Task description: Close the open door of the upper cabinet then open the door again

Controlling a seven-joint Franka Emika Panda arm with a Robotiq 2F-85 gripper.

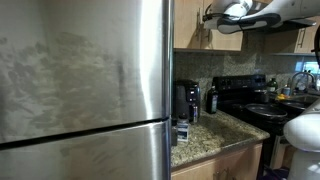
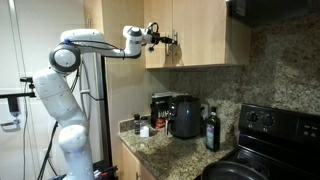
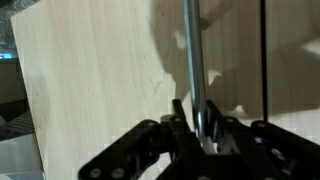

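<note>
We see the tool (image 3: 203, 126) pinching the slim silver handle (image 3: 192, 60) of the door (image 3: 100, 90) on the upper cabinet (image 2: 200, 35). Below it, on the surface (image 2: 160, 148), stand an air fryer (image 2: 185, 115) and a dark bottle (image 2: 211, 128). The big refrigerator (image 1: 80, 80) fills much of an exterior view.

Home kitchen, as I view it from my remote station: stainless-steel refrigerator (image 1: 85, 70), speckled granite countertop (image 1: 215, 135) bearing an air fryer (image 2: 185, 116) and a dark bottle (image 2: 211, 130), black stove (image 2: 272, 125) beside it, light wood wall cabinets (image 2: 205, 30) mounted above.
</note>
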